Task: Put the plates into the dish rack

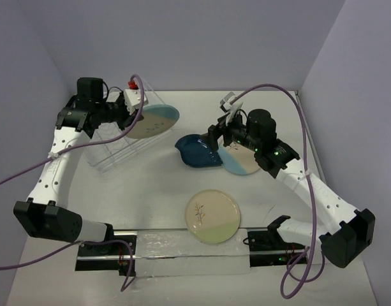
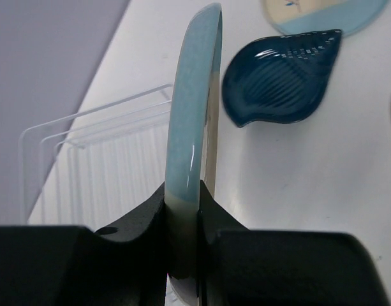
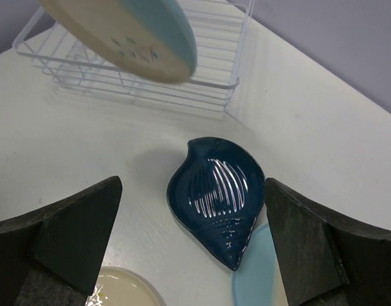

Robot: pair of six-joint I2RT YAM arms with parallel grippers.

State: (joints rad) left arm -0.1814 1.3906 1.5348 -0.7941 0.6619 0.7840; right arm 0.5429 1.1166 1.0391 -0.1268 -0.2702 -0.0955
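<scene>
The left fingers (image 2: 144,220) are clamped on the rim of a beige plate with a light-blue section (image 1: 152,122), which is held off the surface (image 1: 150,191) at a tilt, over the right end of the clear dish rack (image 1: 115,152). In the left wrist view this plate stands edge-on between the two fingers, with the rack's ribbed slots behind it to the left. The right fingers (image 3: 77,239) are spread wide and hold nothing; they hover above the dark-teal leaf-shaped dish (image 3: 214,197), which lies flat on the surface near the middle. Its narrow tip meets the rim of a second beige and light-blue plate (image 1: 245,164), which lies just to its right and is partly hidden under the right arm. A cream plate with a sprig drawing (image 1: 212,217) lies flat nearer the arm bases, apart from the other dishes.
</scene>
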